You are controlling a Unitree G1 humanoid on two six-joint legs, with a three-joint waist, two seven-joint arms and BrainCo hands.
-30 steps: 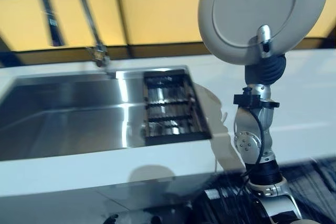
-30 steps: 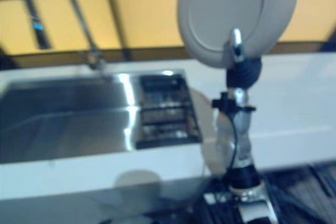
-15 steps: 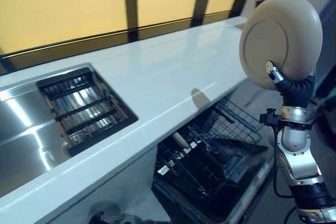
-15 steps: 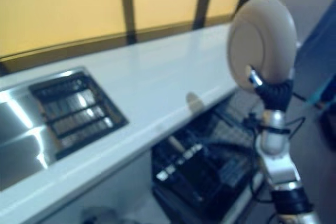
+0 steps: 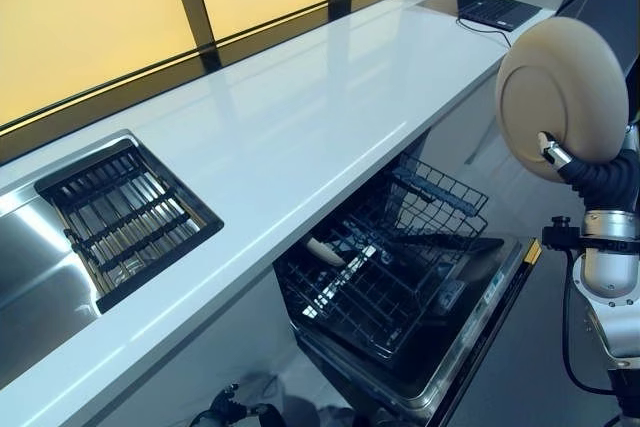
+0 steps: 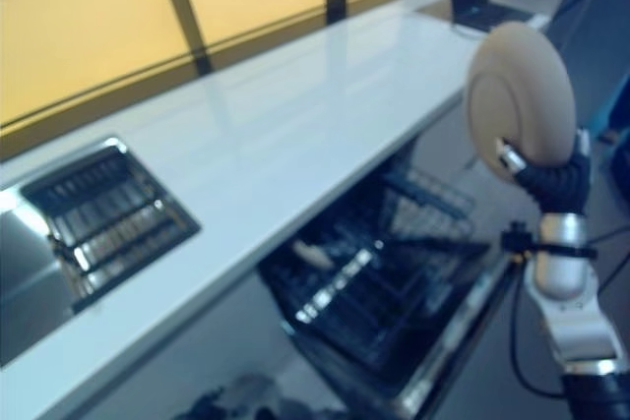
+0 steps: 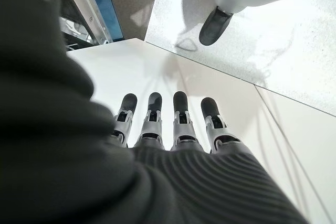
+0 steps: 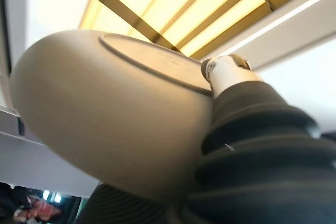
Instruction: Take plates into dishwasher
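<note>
A beige round plate (image 5: 565, 97) is held upright on its edge at the right, its underside facing me. My right hand (image 5: 598, 179) is shut on its lower rim, with the thumb pressed on the face. The right wrist view shows the same plate (image 8: 105, 108) close against the hand's dark cover. The plate hangs above and to the right of the open dishwasher's pulled-out black wire rack (image 5: 390, 267). My left hand (image 7: 168, 124) shows at the bottom of both eye views and in its wrist view, its fingers straight and holding nothing.
The white counter (image 5: 300, 137) runs over the dishwasher. A steel sink (image 5: 30, 277) with a slatted black insert (image 5: 120, 217) lies at the left. A laptop (image 5: 497, 10) sits at the counter's far end. The dishwasher door (image 5: 490, 307) lies folded down. A pale object (image 5: 325, 252) rests in the rack.
The camera has swung right: the sink slid to the left and the open dishwasher came fully into view. The plate stays upright in my right hand.
</note>
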